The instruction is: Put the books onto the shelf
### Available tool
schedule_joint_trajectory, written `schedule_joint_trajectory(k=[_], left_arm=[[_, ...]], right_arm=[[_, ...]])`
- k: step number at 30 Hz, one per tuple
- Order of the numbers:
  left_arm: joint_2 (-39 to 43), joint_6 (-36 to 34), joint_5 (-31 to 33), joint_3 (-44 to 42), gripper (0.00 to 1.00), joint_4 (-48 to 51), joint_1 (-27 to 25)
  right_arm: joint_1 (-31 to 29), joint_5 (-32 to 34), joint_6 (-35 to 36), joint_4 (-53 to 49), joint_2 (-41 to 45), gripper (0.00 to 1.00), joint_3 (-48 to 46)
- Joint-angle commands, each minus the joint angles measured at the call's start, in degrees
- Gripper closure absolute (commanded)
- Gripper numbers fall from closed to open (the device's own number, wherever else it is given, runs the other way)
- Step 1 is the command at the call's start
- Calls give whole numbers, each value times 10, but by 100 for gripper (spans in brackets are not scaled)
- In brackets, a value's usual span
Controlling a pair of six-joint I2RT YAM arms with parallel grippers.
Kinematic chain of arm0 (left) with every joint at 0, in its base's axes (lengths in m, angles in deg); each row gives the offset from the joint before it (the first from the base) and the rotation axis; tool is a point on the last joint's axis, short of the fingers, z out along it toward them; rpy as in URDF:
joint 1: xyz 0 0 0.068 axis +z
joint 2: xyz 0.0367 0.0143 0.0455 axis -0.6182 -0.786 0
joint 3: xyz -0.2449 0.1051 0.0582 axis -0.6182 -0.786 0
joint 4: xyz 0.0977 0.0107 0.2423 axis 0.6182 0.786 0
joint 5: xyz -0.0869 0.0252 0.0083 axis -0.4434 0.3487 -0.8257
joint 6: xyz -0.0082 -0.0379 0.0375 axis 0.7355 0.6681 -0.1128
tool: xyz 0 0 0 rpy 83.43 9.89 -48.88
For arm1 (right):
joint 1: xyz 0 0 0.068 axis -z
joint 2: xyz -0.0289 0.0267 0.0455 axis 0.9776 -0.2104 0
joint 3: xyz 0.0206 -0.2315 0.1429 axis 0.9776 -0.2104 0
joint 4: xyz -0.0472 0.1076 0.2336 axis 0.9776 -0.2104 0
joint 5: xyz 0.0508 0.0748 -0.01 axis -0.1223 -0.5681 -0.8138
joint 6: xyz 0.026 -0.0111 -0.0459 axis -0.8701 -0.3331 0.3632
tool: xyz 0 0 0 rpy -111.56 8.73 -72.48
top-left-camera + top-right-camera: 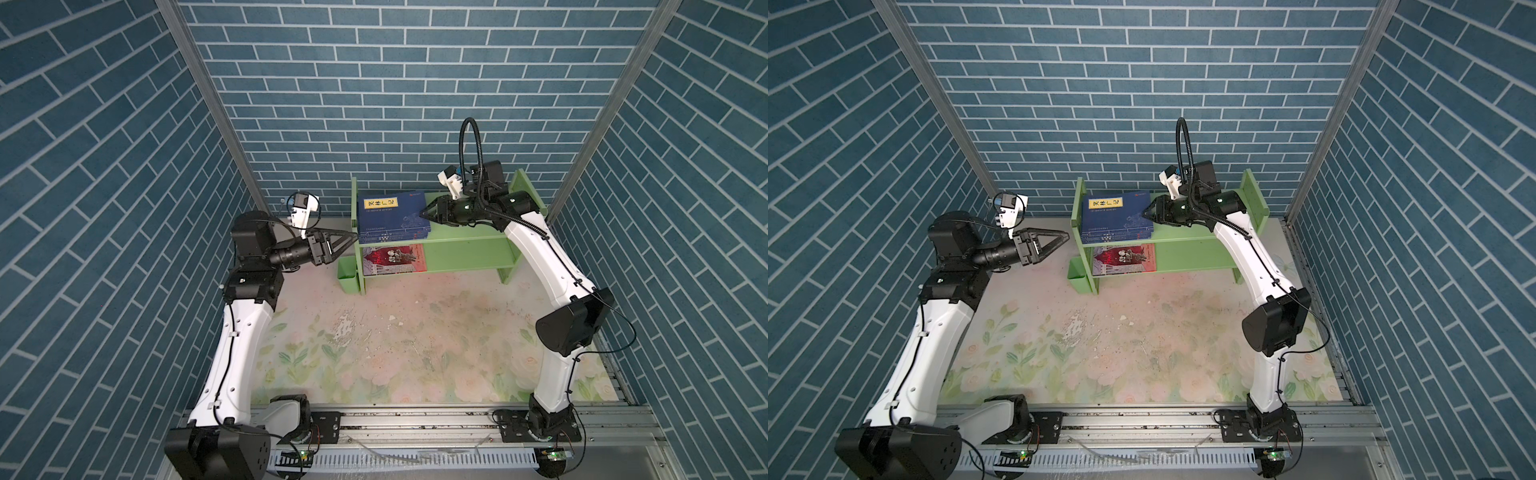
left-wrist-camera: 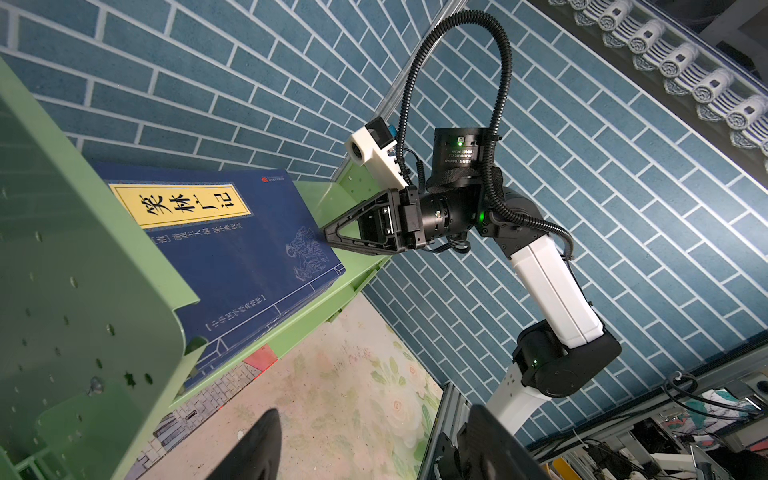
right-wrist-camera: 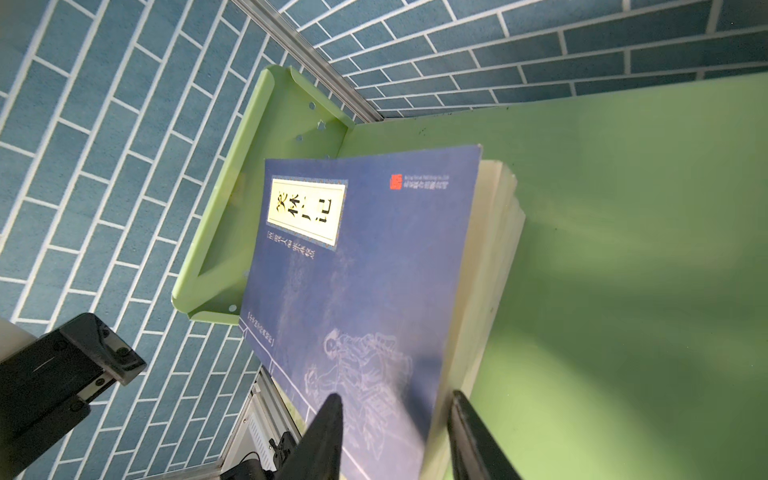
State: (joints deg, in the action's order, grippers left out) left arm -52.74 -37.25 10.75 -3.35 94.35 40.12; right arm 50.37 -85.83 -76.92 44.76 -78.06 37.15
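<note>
Brightly, evenly lit from overhead. Soft shadows on the shelf [image 3: 623, 291] top in the right wrist view; dark blue book [image 3: 374, 257] cover smeared, label glaring. Wide-angle bending at edges.

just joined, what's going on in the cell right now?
Book shelving, and it looks nearly done. A stack of dark blue books lies flat on the upper tier of the green shelf, and a red-and-grey book lies on the lower tier. The right gripper has its jaws astride the stack's right edge; whether they clamp it is unclear. The left gripper is open and empty, just off the shelf's left end panel. Every book in view is on the shelf.
</note>
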Motion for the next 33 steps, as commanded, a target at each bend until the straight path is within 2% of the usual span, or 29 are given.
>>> schedule_joint_trajectory(k=[1, 19, 26, 29, 33], left_arm=[[1, -4, -1, -4, 28, -8, -4], [1, -1, 0, -6, 28, -14, -4], [3, -4, 2, -7, 28, -13, -4], [4, -32, 14, -4, 28, 13, -4], [6, -123, 62, 25, 26, 119, -4]], right_arm=[[-3, -6, 24, -8, -7, 58, 20], [-12, -13, 18, -11, -16, 59, 37], [-12, 13, 25, -26, -18, 56, 52], [-13, 49, 36, -38, -11, 50, 58], [-12, 119, 66, -53, 13, 43, 61]])
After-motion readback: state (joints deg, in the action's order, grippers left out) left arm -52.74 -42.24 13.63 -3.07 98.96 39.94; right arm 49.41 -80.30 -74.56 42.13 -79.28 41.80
